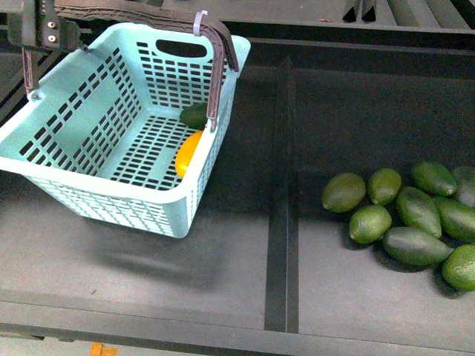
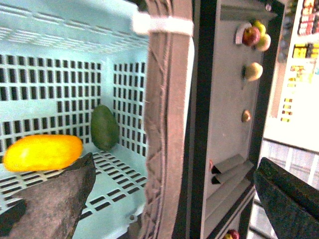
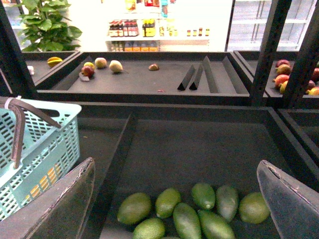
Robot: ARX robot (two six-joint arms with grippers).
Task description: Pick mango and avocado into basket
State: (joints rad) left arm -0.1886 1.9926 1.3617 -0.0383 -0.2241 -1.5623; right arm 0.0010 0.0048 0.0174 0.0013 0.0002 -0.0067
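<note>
The teal basket [image 1: 82, 126] sits tilted at the back left, its shadow on the shelf below it. Inside it the yellow mango [image 1: 188, 153] lies against the right wall, with a dark green avocado [image 1: 195, 115] just behind it. The left wrist view shows the same mango [image 2: 42, 152] and avocado [image 2: 104, 127] on the slotted floor. My left gripper [image 2: 174, 172] is open, and a brown basket handle [image 2: 167, 124] runs between its fingers. My right gripper [image 3: 175, 167] is open and empty, above the loose avocados at the right.
Several loose green avocados [image 1: 404, 219] lie piled at the right of the dark shelf, also in the right wrist view as a pile [image 3: 189, 211]. A raised divider [image 1: 280, 185] splits the shelf down the middle. Farther shelves hold other fruit [image 3: 99, 64].
</note>
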